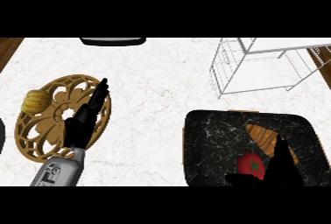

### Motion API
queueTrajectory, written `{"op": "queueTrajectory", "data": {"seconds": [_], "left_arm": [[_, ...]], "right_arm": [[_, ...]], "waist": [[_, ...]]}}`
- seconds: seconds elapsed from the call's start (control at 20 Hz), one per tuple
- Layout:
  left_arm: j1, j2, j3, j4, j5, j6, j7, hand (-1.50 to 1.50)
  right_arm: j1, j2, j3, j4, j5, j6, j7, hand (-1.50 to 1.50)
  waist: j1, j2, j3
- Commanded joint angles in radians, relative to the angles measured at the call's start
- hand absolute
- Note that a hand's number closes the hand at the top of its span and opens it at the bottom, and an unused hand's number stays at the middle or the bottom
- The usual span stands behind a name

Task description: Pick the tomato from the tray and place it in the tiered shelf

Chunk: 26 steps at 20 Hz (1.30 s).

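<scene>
Head view: the tomato (251, 165) lies near the black tray's (213, 144) front edge. The right robot hand (279, 168), fingers straight, touches it; curl around it before lifting toward the tiered shelf (258, 65). Left robot hand (84, 118) rests open.

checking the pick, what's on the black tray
A red tomato and a wooden piece lie on the black marbled tray. The right hand covers part of both and the tray beneath.

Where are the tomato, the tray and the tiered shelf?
tomato (251, 165): head view, on its red top by the green stem.
tray (213, 140): head view, on its bare black marbled floor.
tiered shelf (258, 70): head view, on its white wire frame.
</scene>
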<state>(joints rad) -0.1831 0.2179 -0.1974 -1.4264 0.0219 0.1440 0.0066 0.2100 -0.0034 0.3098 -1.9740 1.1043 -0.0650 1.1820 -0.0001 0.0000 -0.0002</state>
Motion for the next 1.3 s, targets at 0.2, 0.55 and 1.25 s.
{"op": "queueTrajectory", "data": {"seconds": [0.2,0.55,1.25], "left_arm": [[-0.044,-0.024,0.011,0.006,-0.03,-0.003,0.039,0.0],[-0.03,-0.043,0.017,-0.006,-0.034,-0.021,0.057,0.0],[-0.023,-0.007,0.061,0.024,-0.027,-0.065,-0.004,0.0]], "right_arm": [[0.031,0.003,0.049,0.026,-0.007,0.004,0.121,1.5],[-0.042,0.003,0.036,0.064,0.072,0.033,0.12,1.5],[-0.323,0.003,0.399,0.099,-0.161,0.14,-0.319,1.5]], "waist": [[-0.006,0.0,0.0],[-0.002,0.0,0.0],[0.01,0.001,0.0]]}}
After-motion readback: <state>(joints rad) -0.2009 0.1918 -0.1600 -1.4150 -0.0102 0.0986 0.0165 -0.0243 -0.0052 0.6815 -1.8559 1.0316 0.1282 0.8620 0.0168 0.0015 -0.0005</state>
